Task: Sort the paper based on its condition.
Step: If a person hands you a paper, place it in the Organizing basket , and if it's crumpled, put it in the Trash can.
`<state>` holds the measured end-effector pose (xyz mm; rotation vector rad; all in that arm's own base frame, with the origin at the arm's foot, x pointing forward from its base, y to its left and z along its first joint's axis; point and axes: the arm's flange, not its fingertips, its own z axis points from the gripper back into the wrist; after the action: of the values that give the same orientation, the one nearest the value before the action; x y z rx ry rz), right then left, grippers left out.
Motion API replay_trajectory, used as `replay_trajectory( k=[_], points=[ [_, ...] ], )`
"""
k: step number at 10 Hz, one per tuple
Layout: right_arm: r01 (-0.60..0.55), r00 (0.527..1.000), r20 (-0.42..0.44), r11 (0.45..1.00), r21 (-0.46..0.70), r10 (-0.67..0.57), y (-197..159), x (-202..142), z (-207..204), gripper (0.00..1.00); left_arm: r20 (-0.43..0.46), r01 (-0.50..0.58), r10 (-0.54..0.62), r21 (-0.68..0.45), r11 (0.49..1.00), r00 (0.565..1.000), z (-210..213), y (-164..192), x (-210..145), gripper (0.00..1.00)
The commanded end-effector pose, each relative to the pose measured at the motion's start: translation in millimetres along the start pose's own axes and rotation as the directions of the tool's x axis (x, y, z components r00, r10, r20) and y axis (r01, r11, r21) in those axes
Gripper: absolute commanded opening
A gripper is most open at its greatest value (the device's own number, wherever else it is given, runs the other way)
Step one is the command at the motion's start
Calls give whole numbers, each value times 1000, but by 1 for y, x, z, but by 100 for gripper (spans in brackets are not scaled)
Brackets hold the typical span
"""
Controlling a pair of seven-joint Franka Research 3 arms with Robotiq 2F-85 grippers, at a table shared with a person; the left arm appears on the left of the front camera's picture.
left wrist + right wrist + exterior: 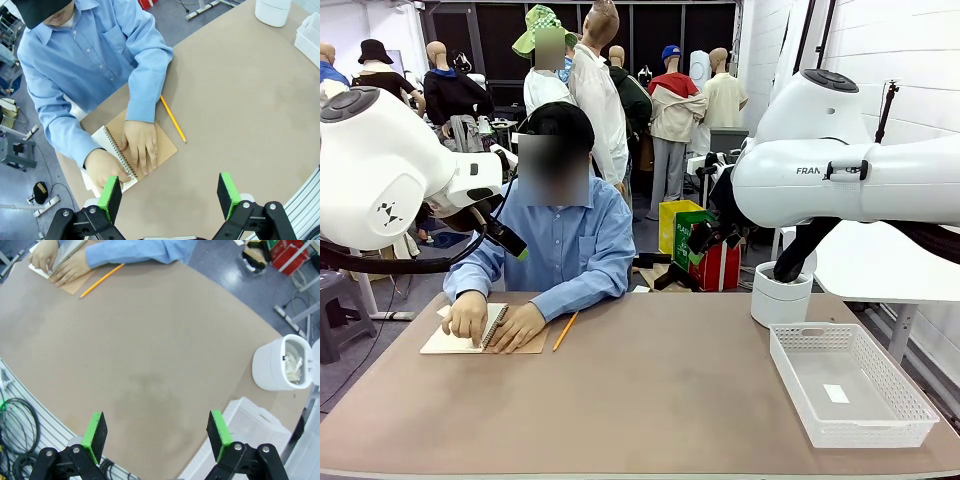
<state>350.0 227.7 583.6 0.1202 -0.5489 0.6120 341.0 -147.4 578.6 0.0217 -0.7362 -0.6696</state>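
Across the table a person presses both hands on an open spiral notebook [460, 340] [162, 145] with a white page [100, 137] showing. A crumpled white wad of paper [295, 367] lies inside the white bin [272, 367] [780, 298]. My left gripper [169, 197] hangs open high above the table's near left part, with nothing between its green pads [111, 196]. My right gripper [156, 430] is open too and holds nothing, above the table's near right part by the basket.
A white mesh basket [905, 395] [250, 427] stands at the near right with a small flat white piece [835, 393] in it. A yellow pencil [565, 330] [172, 120] [100, 282] lies right of the notebook. The brown tabletop [650, 390] is bare in the middle.
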Motion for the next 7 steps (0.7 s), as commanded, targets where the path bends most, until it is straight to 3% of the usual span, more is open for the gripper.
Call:
replay_trajectory(
  k=[1, 7],
  points=[
    [0, 1000, -1, 1000, -1, 0, 0, -1, 0, 100, 0, 4, -4, 1, 1000, 1000, 0, 0, 0, 100],
    [0, 1000, -1, 1000, -1, 0, 0, -1, 0, 100, 0, 4, -4, 1, 1000, 1000, 0, 0, 0, 100]
  ],
)
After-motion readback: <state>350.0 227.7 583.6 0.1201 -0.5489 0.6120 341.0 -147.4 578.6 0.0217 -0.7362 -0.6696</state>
